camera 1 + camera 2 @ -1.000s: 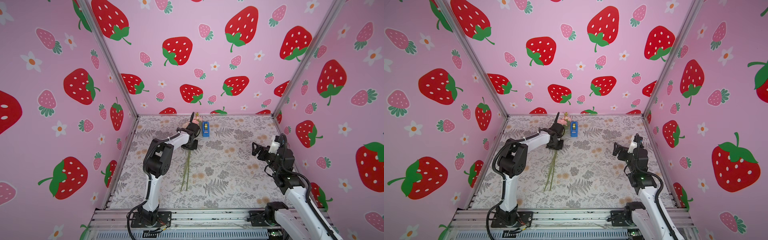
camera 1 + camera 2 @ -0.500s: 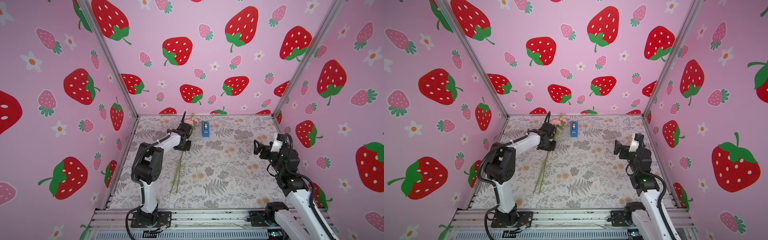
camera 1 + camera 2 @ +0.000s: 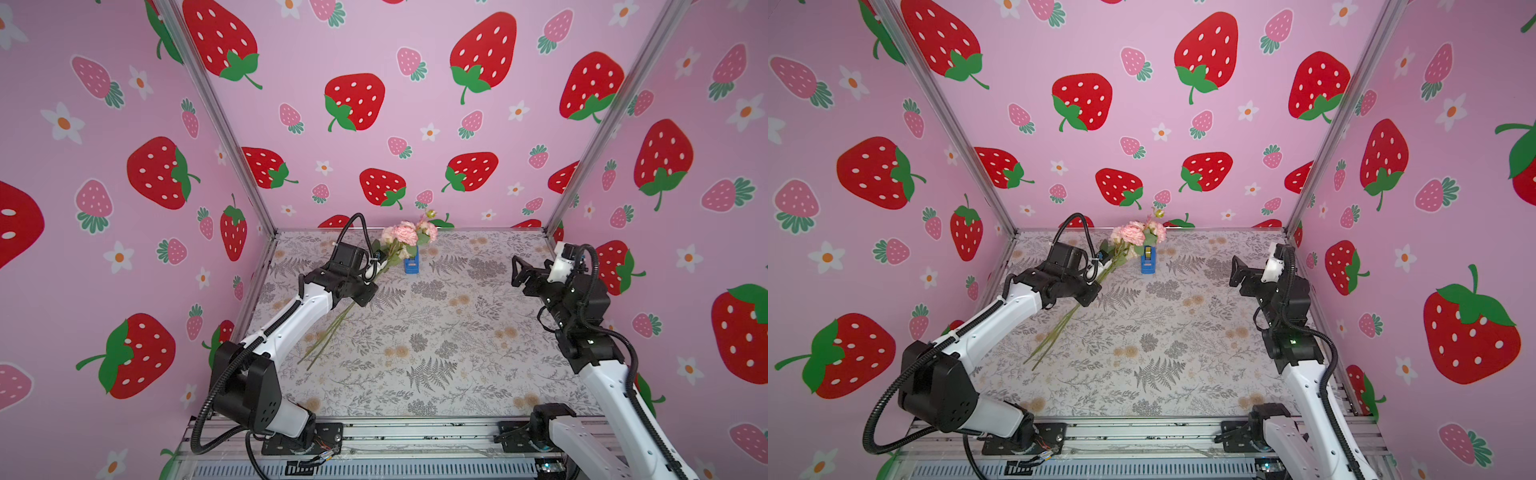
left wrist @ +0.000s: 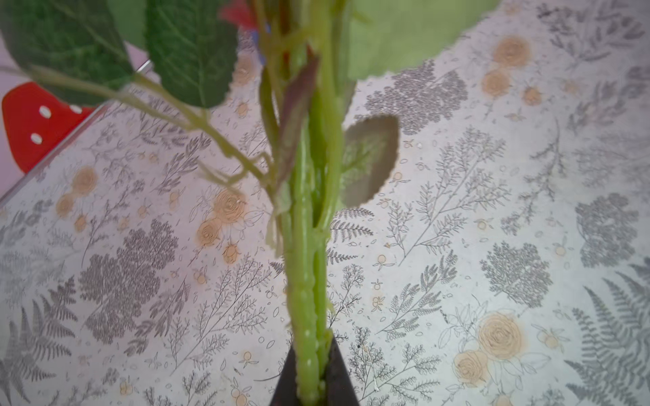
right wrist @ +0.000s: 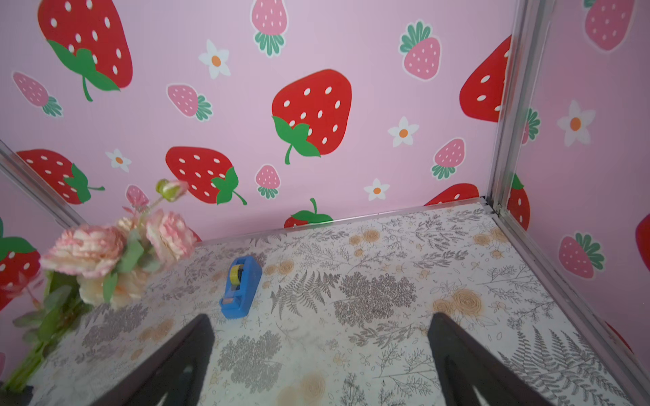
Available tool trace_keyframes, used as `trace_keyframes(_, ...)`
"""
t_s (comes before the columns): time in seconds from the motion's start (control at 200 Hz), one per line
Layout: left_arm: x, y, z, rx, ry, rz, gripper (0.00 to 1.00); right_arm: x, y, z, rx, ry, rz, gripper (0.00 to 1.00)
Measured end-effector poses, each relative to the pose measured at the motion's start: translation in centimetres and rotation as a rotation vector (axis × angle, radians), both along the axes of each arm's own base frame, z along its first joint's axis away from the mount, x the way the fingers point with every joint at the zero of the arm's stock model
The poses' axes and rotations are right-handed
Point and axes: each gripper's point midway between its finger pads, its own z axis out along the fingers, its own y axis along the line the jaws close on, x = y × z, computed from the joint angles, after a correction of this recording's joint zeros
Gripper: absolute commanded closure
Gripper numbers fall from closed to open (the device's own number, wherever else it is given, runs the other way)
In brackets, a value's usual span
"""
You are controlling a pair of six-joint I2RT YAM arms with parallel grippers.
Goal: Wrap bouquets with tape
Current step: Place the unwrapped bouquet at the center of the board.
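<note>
Bouquet clamped in left gripper, jaws clenched tight on the bundled green stems partway along their length. Bouquet tilted: pink and cream blooms stick out past the fingertips toward the back wall, raised off the table, with one small bud topmost. Bare stem ends trail back behind the gripper, under the left arm, low over the table; cannot tell if they touch it. Left wrist view shows several stems pressed together between the two dark fingertips, leaves spreading further out from the grip.

Tape dispenser, small and blue, stands on the table just beyond the left gripper, right beside and partly under the blooms in both top views; apart from the blooms in the right wrist view. Yellowish tape roll sits in it, upright.

Right gripper hangs above the table, well apart from bouquet and dispenser, jaws spread wide and holding nothing. It faces toward them: dispenser lies ahead of its fingers, bouquet off to one side of them

Table has a grey fern and flower print; walls pink with strawberries
</note>
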Motion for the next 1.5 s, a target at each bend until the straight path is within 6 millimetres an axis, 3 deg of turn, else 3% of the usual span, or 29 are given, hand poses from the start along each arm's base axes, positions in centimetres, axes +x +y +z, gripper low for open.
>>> trace_keyframes(0.185, -0.9, -4.3, -2.4, 0.118, -0.005, -0.290, 1.00, -1.1, -4.0, 5.8, 0.000, -0.086, -0.221, 0.04)
trace_keyframes(0.275, 0.4, -5.9, -4.0, 0.160, 0.016, -0.362, 1.00, -2.5, -5.3, 8.1, -0.009, -0.154, -0.279, 0.03)
trace_keyframes(0.435, 2.8, -7.9, -7.2, 0.259, 0.027, -0.449, 1.00, -4.0, -5.5, 9.7, -0.027, -0.213, -0.283, 0.04)
trace_keyframes(0.58, 4.8, -10.1, -10.0, 0.321, 0.023, -0.510, 1.00, -3.6, -5.2, 9.4, -0.024, -0.203, -0.265, 0.05)
trace_keyframes(0.876, 6.7, -11.4, -14.1, 0.394, 0.026, -0.553, 1.00, -1.6, -3.9, 7.7, -0.055, -0.144, -0.210, 0.04)
trace_keyframes(1.056, 7.2, -11.5, -14.9, 0.444, 0.012, -0.565, 1.00, -0.9, -3.2, 7.1, -0.086, -0.129, -0.172, 0.04)
trace_keyframes(1.261, 9.4, -12.5, -14.9, 0.466, -0.041, -0.543, 1.00, -0.6, -1.9, 7.0, -0.072, -0.153, -0.102, 0.04)
trace_keyframes(1.306, 9.7, -12.7, -14.9, 0.464, -0.046, -0.537, 0.87, -0.5, -1.6, 6.6, -0.070, -0.149, -0.084, 0.04)
trace_keyframes(1.501, 10.8, -13.1, -14.4, 0.443, -0.079, -0.490, 0.49, 0.7, -0.3, 5.1, -0.064, -0.111, -0.023, 0.01)
